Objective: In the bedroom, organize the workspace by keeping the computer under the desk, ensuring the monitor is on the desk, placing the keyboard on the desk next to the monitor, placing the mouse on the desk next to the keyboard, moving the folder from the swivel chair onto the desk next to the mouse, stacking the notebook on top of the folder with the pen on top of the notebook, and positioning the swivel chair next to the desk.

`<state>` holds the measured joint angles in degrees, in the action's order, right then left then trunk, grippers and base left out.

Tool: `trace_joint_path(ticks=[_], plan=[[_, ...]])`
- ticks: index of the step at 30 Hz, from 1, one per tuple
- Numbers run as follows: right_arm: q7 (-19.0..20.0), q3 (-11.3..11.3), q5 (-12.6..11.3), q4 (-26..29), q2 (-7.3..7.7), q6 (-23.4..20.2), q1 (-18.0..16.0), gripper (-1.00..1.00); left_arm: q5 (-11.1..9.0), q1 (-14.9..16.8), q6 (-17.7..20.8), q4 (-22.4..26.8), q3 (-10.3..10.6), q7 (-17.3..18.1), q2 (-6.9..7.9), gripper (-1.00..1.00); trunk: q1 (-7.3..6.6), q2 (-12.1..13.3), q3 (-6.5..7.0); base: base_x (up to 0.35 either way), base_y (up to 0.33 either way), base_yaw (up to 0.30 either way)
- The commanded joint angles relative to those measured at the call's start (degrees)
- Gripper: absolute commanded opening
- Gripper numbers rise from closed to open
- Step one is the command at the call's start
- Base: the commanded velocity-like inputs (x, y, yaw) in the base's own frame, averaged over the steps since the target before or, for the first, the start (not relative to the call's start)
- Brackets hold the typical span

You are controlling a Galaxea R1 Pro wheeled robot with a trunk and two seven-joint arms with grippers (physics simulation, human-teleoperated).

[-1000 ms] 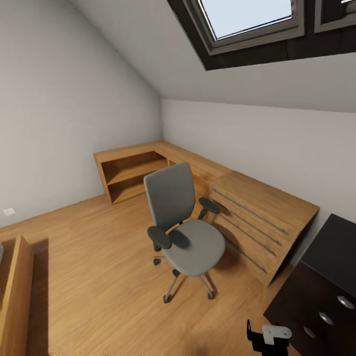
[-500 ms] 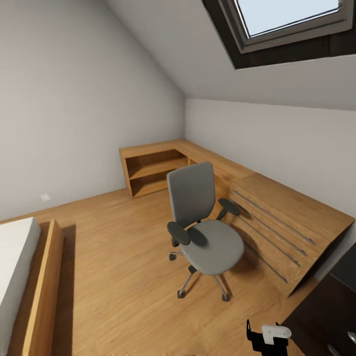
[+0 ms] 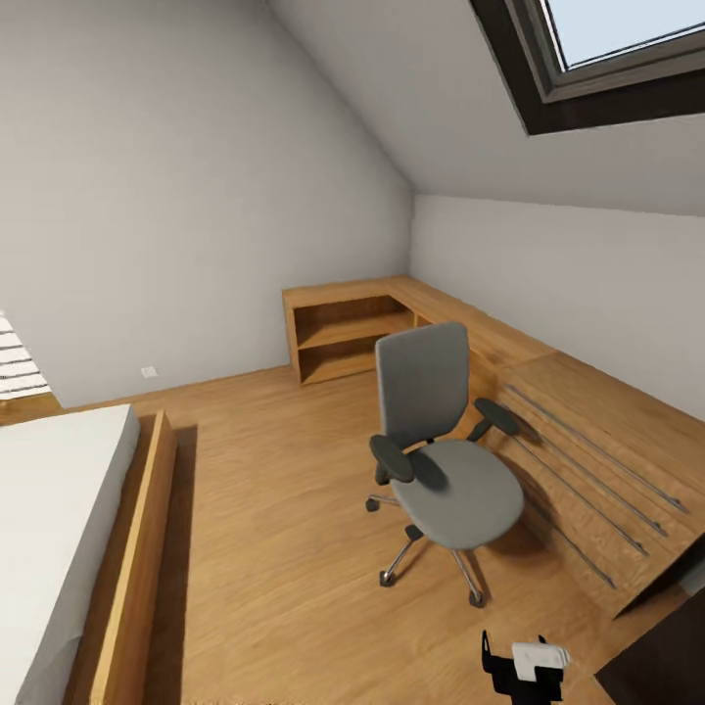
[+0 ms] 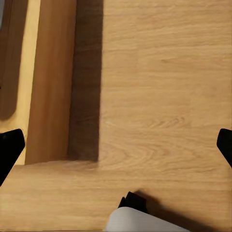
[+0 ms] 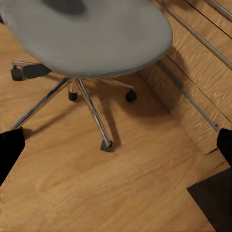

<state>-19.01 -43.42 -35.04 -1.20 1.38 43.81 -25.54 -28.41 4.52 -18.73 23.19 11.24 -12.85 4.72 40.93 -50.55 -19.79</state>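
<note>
A grey swivel chair [image 3: 441, 441] stands on the wooden floor, its seat [image 5: 87, 34] bare, beside a long wooden desk [image 3: 587, 411] that runs along the right wall to an open shelf unit [image 3: 343, 338] in the corner. The desk top is bare where it shows. My right gripper [image 3: 524, 666] hangs low near the chair's wheeled base [image 5: 104, 142]; in the right wrist view my right gripper [image 5: 116, 145] is open, its fingers wide apart over the floor. My left gripper [image 4: 116, 150] is open too, above bare floor beside a wooden bed frame [image 4: 48, 82].
A bed with a white mattress [image 3: 49, 529] and wooden side board [image 3: 137, 558] fills the left. A dark cabinet corner [image 3: 661, 671] sits at the lower right. A skylight [image 3: 617, 39] is set in the sloped ceiling. Open floor lies between bed and chair.
The camera has swung left: the whole picture slid right, the bed came into view and the dark cabinet nearly left. Chair and desk stand as before.
</note>
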Motion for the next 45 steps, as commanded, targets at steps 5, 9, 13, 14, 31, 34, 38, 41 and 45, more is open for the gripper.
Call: trace_joint_path(ticks=[5, 9, 13, 14, 31, 34, 38, 41, 45], plan=[[-0.41, -0.43, 2.15, -0.18, -0.57, 0.57, -0.04, 1.0, -0.32, 0.05, -0.17, 0.01, 0.53, -0.47, -0.29, 1.0, 0.01, -0.05, -0.07, 0.145, 0.0, 0.279], [-0.41, -0.37, 4.0, -0.2, -0.59, 0.64, -0.04, 1.0, -0.33, 0.05, -0.1, -0.01, 0.58, -0.47, -0.44, 1.0, 0.01, -0.05, -0.07, 0.288, 0.0, 0.279], [-0.37, -0.35, 4.52, -0.21, -0.52, 0.66, 0.02, 1.0, -0.33, 0.05, -0.07, -0.03, 0.62, -0.5, -0.56, 1.0, 0.01, -0.05, -0.07, 0.315, 0.0, 0.279], [-0.36, -0.35, 4.56, -0.21, -0.52, 0.66, 0.03, 1.0, -0.33, 0.05, -0.07, -0.04, 0.62, -0.5, -0.56, 1.0, 0.01, -0.05, -0.07, 0.319, 0.0, 0.277], [-0.35, -0.35, 4.65, -0.21, -0.42, 0.66, 0.03, 1.0, -0.33, 0.05, 0.01, -0.07, 0.62, -0.51, -0.59, 1.0, 0.01, -0.05, 0.82, 0.321, 0.0, 0.152], [-0.4, -0.3, 4.62, -0.21, -0.42, 0.6, 0.02, 1.0, -0.33, 0.05, -0.03, -0.05, 0.58, -0.51, -0.59, 1.0, 0.01, -0.05, 1.03, 0.322, 0.016, 0.052], [-0.41, -0.27, 4.56, -0.21, -0.42, 0.52, 0.03, 1.0, -0.33, 0.05, -0.06, -0.06, 0.61, -0.51, -0.77, 1.0, 0.01, -0.05, 1.1, 0.306, 0.145, 0.023], [-0.41, -0.26, 4.55, -0.18, -0.42, 0.48, 0.03, 1.0, -0.33, 0.05, -0.07, -0.06, 0.66, -0.51, -1.04, 1.0, 0.01, -0.05, 1.12, 0.285, 0.208, 0.007], [-0.41, -0.26, 4.55, -0.17, -0.35, 0.49, 0.02, 1.0, -0.33, 0.05, -0.07, -0.07, 0.71, -0.57, -1.39, 1.0, 0.01, -0.05, 1.13, 0.3, 0.121, 0.088]])
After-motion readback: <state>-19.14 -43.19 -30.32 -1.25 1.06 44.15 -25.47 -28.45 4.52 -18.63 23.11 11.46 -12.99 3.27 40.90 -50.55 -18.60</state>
